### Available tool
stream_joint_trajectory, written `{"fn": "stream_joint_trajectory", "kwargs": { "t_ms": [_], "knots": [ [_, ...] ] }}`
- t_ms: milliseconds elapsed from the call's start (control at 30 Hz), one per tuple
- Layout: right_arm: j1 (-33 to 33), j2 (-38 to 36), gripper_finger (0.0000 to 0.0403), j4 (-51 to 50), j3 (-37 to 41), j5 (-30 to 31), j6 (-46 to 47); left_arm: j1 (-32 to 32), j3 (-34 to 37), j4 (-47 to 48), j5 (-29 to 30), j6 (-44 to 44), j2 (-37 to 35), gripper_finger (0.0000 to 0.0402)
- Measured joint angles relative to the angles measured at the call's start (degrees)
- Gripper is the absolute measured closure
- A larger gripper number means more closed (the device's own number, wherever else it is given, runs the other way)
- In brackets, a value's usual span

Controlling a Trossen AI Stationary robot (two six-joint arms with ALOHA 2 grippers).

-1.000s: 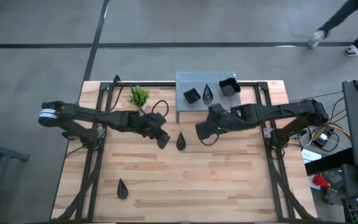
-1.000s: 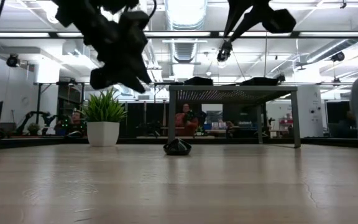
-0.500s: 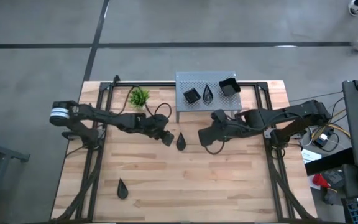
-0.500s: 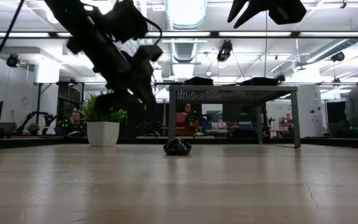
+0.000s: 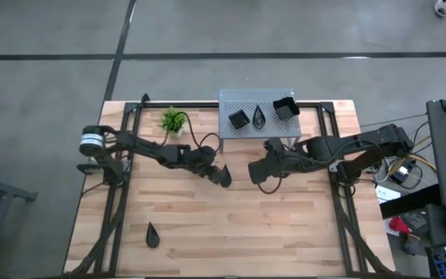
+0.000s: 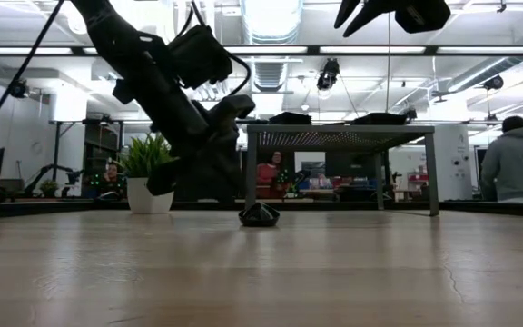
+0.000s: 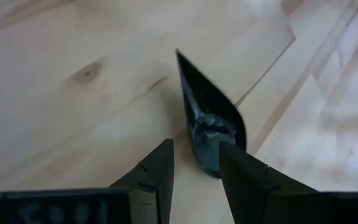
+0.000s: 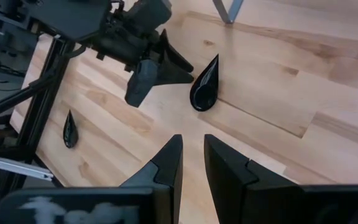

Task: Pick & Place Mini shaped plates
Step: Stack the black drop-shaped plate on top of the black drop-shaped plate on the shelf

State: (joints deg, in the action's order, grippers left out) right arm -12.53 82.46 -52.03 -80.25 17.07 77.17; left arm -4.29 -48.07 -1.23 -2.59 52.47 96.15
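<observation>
A black teardrop-shaped mini plate (image 5: 227, 179) (image 7: 207, 112) (image 6: 259, 215) lies flat on the wooden table near its middle. My left gripper (image 5: 218, 171) (image 7: 196, 155) (image 6: 193, 177) hovers open just left of it and a little above the table, slanting down. One fingertip stands over the plate's round end and the other just outside it, without touching it. My right gripper (image 5: 263, 175) (image 8: 192, 152) hangs high above the table to the plate's right, with a narrow gap between its fingers and nothing in it. A second teardrop plate (image 5: 152, 235) (image 8: 70, 129) lies near the front left.
A grey perforated shelf (image 5: 242, 98) at the far edge carries a square plate (image 5: 239, 118), a teardrop plate (image 5: 259, 116) and a deeper square plate (image 5: 285, 108). A small potted plant (image 5: 173, 120) stands to its left. Bare wood lies toward the near edge.
My left gripper has come down and toward the table's right, up to the teardrop plate in the middle, rolling a little as it went. It has stayed open. The plate has not moved.
</observation>
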Motion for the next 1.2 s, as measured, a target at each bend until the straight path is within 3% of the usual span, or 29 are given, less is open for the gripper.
{"fn": "stream_joint_trajectory", "kwargs": {
  "t_ms": [867,1200],
  "knots": [
    [0.0,0.0,0.0339,0.1,0.0,0.0,0.0,-1.0,0.4,-6.4,-0.4,-0.2,4.6,0.0286],
    [0.0,0.0,0.0339,0.1,0.0,0.0,0.3,-1.1,0.4,-8.0,-0.5,-4.3,4.6,0.0394]
  ]
}}
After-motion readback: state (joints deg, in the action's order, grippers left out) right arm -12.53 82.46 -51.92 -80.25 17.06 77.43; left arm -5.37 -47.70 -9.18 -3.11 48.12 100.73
